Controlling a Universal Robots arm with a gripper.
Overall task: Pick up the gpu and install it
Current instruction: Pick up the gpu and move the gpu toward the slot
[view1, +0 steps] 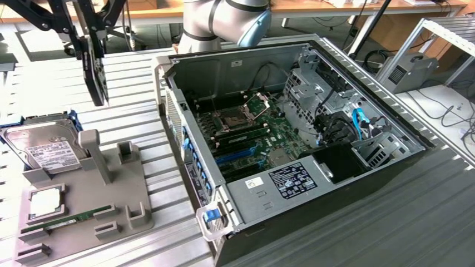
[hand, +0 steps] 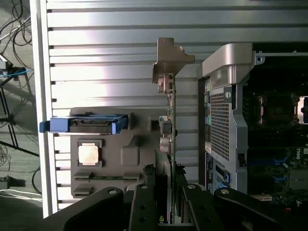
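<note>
The gpu (view1: 97,78) hangs on edge above the slatted table, high at the exterior view's left, clear of the grey holder beneath it. My gripper (view1: 93,40) is shut on its upper edge. The wrist view looks straight along the card: the thin green board of the gpu (hand: 172,120) runs away from the gripper (hand: 171,202), ending in a silver bracket (hand: 169,60). The open computer case (view1: 297,122) lies to the exterior view's right of the card, its motherboard (view1: 252,139) and blue slots exposed. Card and case are apart.
A grey parts holder (view1: 111,189) sits below the card with a hard drive (view1: 46,147) in a blue frame, a square processor (view1: 44,203) and a RAM stick (view1: 67,221). The case wall (hand: 226,96) stands close beside the card. Cables and a metal rack (view1: 445,50) lie at the far right.
</note>
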